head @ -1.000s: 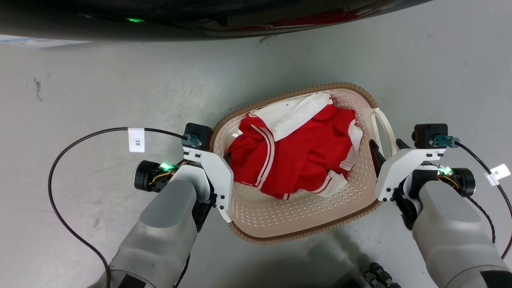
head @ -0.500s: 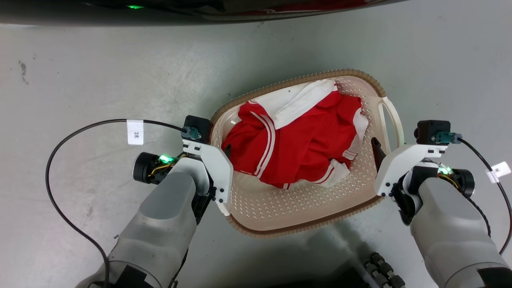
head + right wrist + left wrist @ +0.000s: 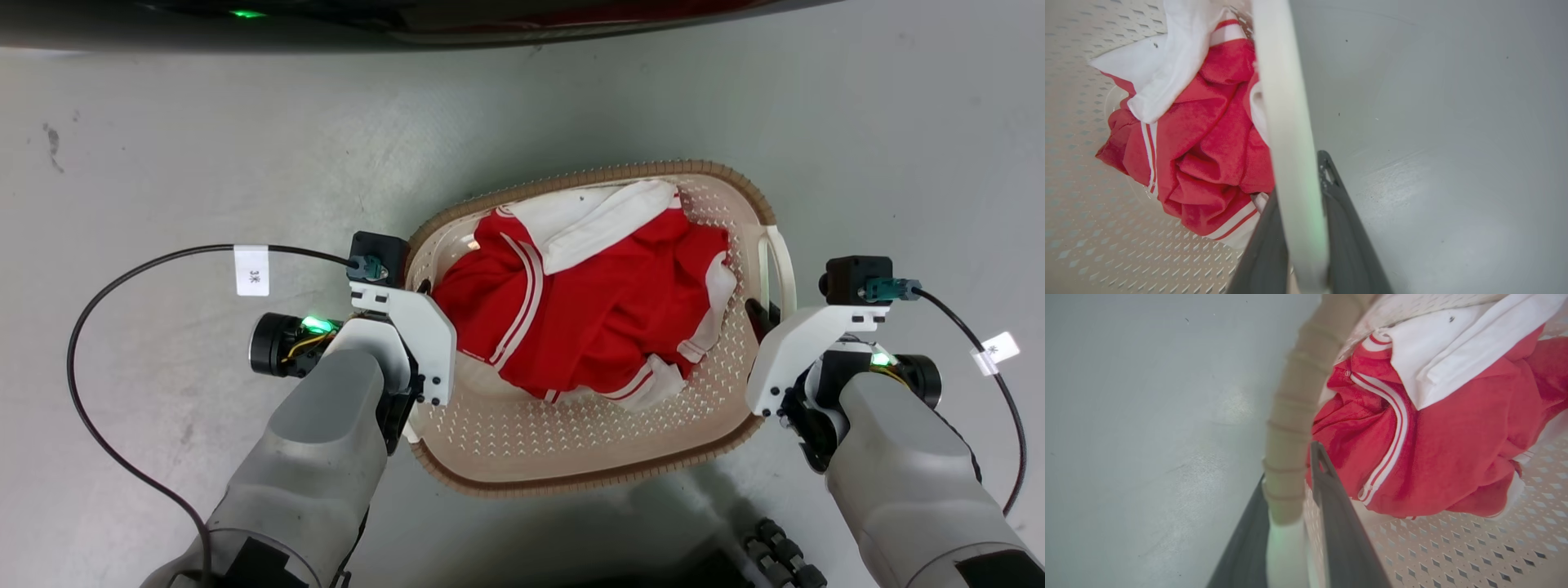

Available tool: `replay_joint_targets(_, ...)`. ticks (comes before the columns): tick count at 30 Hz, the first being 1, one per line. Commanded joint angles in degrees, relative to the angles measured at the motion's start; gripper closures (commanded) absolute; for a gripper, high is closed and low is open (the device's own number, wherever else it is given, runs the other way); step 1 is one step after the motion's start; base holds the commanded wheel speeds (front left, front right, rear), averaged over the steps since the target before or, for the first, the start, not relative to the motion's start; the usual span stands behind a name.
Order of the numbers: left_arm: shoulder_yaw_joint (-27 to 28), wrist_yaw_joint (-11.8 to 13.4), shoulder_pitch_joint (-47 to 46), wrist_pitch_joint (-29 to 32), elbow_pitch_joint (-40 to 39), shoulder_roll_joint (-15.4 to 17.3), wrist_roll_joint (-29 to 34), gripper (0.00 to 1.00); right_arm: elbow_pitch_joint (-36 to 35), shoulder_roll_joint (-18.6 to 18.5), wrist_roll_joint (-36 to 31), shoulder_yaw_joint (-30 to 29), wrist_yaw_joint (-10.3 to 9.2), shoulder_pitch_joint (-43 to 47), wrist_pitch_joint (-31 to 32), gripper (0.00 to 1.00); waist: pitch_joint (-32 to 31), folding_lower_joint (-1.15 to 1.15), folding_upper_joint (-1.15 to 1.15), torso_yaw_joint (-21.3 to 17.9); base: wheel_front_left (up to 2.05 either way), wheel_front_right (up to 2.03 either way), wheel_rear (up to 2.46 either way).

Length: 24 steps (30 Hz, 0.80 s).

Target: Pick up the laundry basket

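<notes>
Basket (image 3: 563, 433), holding red-and-white clothes (image 3: 604, 318), is sitting before the robot over grey floor (image 3: 163, 147). Left gripper (image 3: 1290, 463) is clamping its brown rim (image 3: 1294, 416); right gripper (image 3: 1299, 174) is clamping its pale handle (image 3: 1282, 102). Both ends should be rising together, I judge, keeping it level so neither grip is slipping. Its long axis is running left to right, the right end lying slightly farther from the robot than the left.

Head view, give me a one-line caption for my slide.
Left gripper and right gripper grip opposite sides of the laundry basket, which holds a red-and-white garment, over a grey floor.
</notes>
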Motion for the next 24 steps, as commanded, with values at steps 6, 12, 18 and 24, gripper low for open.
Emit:
replay_joint_targets(6,-1.41,-2.22,1.37,0.65,0.44,-1.16,-1.39,1.00,-0.41,0.50,1.52,2.09,-0.04,1.76,3.07,1.00,-4.83,0.00,0.00,-0.15,0.00,0.00,0.00)
replay_joint_targets(12,-2.78,-3.81,2.42,4.05,0.64,-1.23,-4.02,1.00,-0.40,0.51,0.92,2.97,-0.04,2.90,8.05,1.00,-10.84,0.00,0.00,0.69,0.00,0.00,0.00)
replay_joint_targets(18,-3.78,-4.52,3.15,7.74,1.18,-1.31,-6.81,1.00,-0.40,0.51,-0.19,2.74,-0.04,2.38,13.89,1.00,-16.51,0.00,0.00,1.80,0.00,0.00,0.00)
replay_joint_targets(24,-4.37,-4.86,2.96,11.06,2.18,-1.31,-9.17,1.00,-0.38,0.51,-0.12,2.83,-0.04,2.12,19.87,1.00,-21.56,0.00,0.00,3.18,0.00,0.00,0.00)
